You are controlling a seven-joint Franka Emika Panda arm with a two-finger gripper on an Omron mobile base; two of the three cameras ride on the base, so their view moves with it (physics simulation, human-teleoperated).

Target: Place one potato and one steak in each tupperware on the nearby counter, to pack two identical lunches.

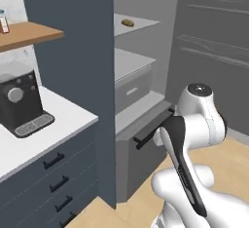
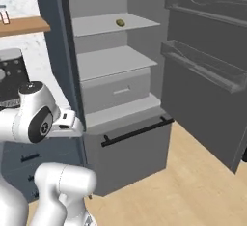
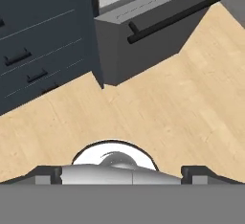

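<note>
One brown potato (image 1: 127, 23) (image 2: 120, 22) lies on the upper shelf inside an open grey fridge. The white counter (image 1: 63, 120) runs at the left over dark drawers with black bar handles (image 3: 38, 50). No steak and no tupperware is in view. My gripper (image 3: 122, 174) is open with nothing between its fingertips (image 3: 48, 174). It points down at the wooden floor in front of the fridge's bottom drawer (image 3: 158, 22), far below the potato. My arm is folded close to the base.
A black coffee machine (image 1: 22, 103) stands on the counter. An orange-brown wall shelf (image 1: 29, 34) hangs above it. The fridge door (image 2: 202, 70) with its racks stands open at the right. The fridge holds a grey inner drawer (image 2: 116, 91) and a bottom drawer with a black bar handle (image 2: 137, 129).
</note>
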